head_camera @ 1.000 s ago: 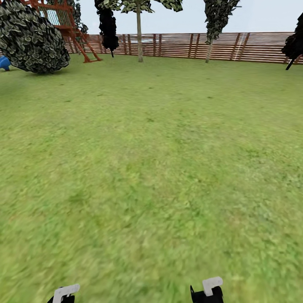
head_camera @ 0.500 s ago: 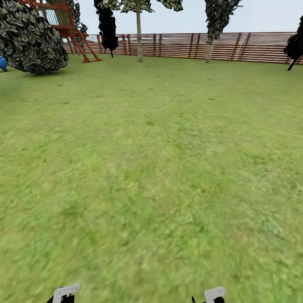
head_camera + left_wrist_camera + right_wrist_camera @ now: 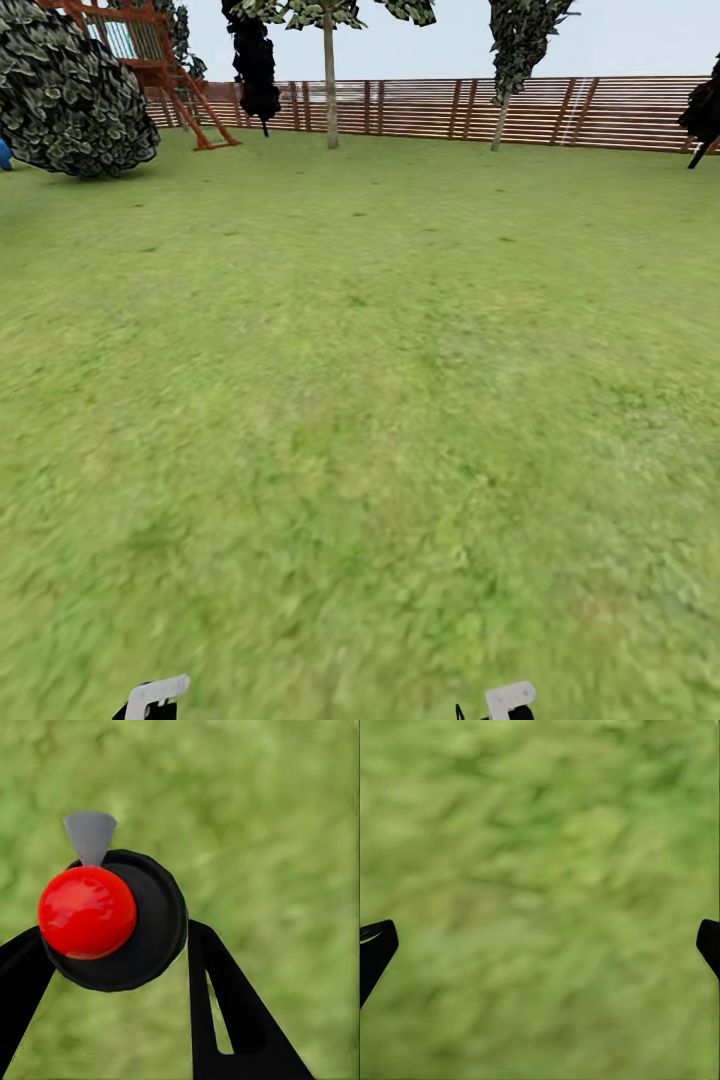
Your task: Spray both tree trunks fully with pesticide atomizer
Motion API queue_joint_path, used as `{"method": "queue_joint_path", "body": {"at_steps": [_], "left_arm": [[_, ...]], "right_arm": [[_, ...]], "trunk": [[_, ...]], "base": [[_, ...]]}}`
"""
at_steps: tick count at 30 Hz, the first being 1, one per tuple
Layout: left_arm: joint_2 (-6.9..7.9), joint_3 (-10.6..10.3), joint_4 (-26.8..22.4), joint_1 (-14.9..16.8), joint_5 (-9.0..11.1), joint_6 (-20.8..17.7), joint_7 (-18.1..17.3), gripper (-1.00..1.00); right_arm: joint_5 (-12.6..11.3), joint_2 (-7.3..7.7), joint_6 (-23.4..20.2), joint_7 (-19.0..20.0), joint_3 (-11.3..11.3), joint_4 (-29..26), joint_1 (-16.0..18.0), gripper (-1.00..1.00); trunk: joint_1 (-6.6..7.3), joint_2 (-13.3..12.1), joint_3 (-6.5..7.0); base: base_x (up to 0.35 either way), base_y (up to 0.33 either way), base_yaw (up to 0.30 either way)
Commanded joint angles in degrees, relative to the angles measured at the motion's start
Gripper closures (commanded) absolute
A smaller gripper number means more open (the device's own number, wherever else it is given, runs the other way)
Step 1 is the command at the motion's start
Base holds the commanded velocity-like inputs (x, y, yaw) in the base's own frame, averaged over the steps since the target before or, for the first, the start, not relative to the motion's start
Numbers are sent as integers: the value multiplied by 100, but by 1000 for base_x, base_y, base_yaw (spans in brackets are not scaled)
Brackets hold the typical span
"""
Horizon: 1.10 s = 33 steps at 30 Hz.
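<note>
Grass lawn point(image 3: 360, 400), fence point(image 3: 600, 112), trees point(image 3: 329, 80).

The grass lawn point(image 3: 380, 400) is looking matt and mottled. The fence point(image 3: 600, 112) is showing as reddish-brown wooden slats. In the left wrist view, the atomizer point(image 3: 112, 919) is gleaming with a glossy red plastic-looking ball (on a smooth matt black disc), between matt black fingers point(image 3: 225, 1020).
</note>
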State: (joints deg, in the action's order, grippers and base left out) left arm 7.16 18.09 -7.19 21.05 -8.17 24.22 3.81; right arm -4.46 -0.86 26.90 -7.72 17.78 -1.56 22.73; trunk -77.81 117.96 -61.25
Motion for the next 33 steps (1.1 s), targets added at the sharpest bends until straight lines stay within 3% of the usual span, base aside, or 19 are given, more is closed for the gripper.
{"method": "queue_joint_path", "body": {"at_steps": [1, 19, 25, 33], "left_arm": [[0, 20, 7, 4, -61, 21, 32, 100], [3, 20, 7, 4, -61, 22, 32, 100], [1, 20, 7, -21, -61, 21, 32, 100], [-3, 20, 7, -23, -61, 21, 32, 100]], "right_arm": [[-46, -2, 17, -20, 50, 6, 3, -100], [-46, -31, 10, -13, 51, 6, -2, -100], [-46, -45, 18, -2, 56, 3, -341, -100], [-63, -59, 43, -2, 59, -30, -383, -100]], "trunk": [[-3, 1, -4], [-3, 1, -4], [-3, 1, -4], [-3, 1, 38]], "base": [[340, 0, 0], [340, 0, 0], [339, 0, 0], [340, 0, 0]]}}
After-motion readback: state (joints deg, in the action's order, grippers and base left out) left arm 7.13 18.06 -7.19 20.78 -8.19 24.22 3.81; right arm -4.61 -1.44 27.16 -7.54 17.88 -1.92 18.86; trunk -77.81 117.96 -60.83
